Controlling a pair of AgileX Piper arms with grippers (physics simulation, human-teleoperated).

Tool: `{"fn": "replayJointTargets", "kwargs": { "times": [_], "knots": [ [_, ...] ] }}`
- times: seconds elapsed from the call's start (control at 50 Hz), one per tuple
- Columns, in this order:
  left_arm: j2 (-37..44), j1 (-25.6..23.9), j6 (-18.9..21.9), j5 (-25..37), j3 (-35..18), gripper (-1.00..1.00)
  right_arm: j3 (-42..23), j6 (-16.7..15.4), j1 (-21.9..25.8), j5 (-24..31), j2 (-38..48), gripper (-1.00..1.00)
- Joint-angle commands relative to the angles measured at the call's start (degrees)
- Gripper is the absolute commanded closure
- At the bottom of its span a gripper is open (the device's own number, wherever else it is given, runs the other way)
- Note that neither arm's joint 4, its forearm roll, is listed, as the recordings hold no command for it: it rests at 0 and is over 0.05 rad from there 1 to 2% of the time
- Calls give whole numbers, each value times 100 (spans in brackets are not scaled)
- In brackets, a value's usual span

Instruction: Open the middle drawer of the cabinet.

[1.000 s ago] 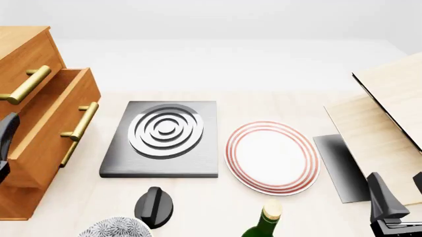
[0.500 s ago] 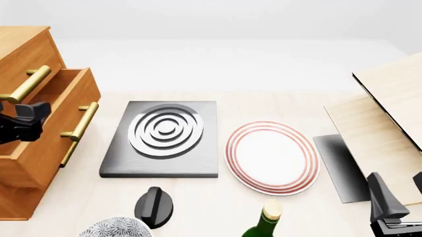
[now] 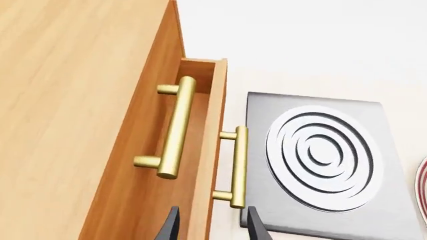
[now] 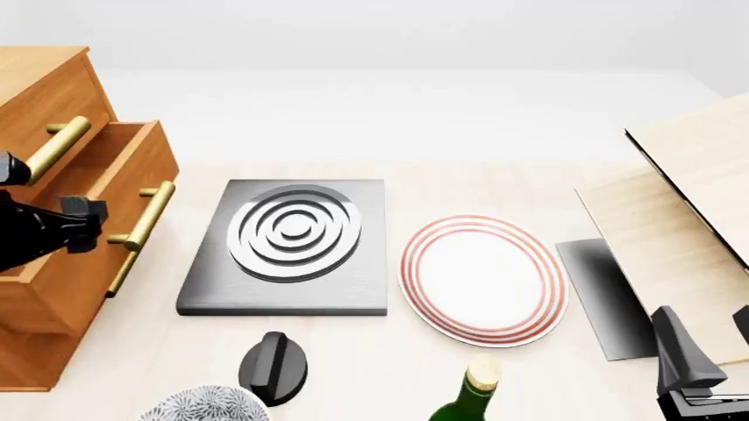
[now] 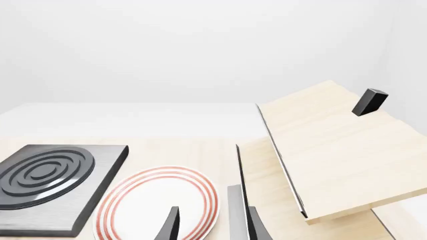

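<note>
The left gripper (image 4: 91, 224) hangs at the cabinet (image 4: 41, 88) beside the pulled-out middle drawer (image 4: 82, 237), jaws spread and empty just short of its brass handle (image 3: 237, 166). The right gripper (image 5: 209, 225) waits low at the near right table edge, jaws likewise parted, well apart from the plate (image 4: 482, 279).

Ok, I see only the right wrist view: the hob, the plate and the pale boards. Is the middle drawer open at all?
Observer: Yes. In the front view the middle drawer stands partly out of the cabinet, while the uppermost drawer front is shut.
Operator: And where is the left gripper?
Observer: The left gripper is close beside that drawer's brass handle.
Operator: Does it hold the handle?
Observer: No. In the left wrist view its jaws stand open, and the handle lies just ahead of their tips, ungripped.
</note>
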Motion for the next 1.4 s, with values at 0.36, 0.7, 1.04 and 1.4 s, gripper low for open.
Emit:
{"fn": "replayJointTargets", "kwargs": {
  "times": [0.36,0.7,1.04,1.4],
  "knots": [
    [751,22,-155,-832,633,-100,0,2,-8,3,0,-100],
    [859,-86,-9,-1005,802,-100,0,0,0,0,0,-100],
    [237,-779,440,-876,1046,-100,0,0,0,0,0,-100],
    [762,-1425,898,-1162,750,-100,0,0,0,0,0,-100]
  ]
}}
